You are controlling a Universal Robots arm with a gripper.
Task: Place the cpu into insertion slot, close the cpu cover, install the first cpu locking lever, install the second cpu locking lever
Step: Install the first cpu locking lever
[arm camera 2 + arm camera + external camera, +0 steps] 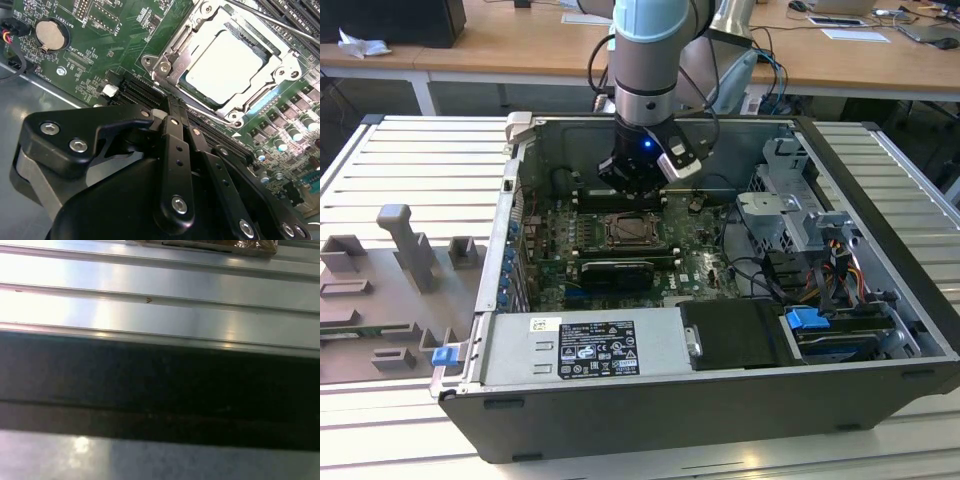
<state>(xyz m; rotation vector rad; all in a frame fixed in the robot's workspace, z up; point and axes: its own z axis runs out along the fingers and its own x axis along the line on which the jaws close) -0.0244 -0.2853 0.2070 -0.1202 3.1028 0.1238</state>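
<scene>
The cpu (225,62), a pale square chip, lies flat in the insertion slot (634,232) on the green board inside the open computer case. The cpu cover (176,56), a silver frame, lies down around it, and the chip shows through its window. A thin locking lever rod (280,21) runs along the socket's far side. Another rod (205,114) lies along the side nearest my fingers. My gripper (171,106) is shut, with nothing seen between its fingers. Its tip is just outside the socket's corner. In the exterior view my gripper (633,192) hangs low over the socket's back edge.
Black memory slots (131,91) and a coin battery (50,34) flank the socket. A black card (616,270), the power supply (582,347) and a drive cage (790,215) crowd the case. Grey fixtures (405,245) stand on the ribbed table (160,285) beside the dark case wall (160,390).
</scene>
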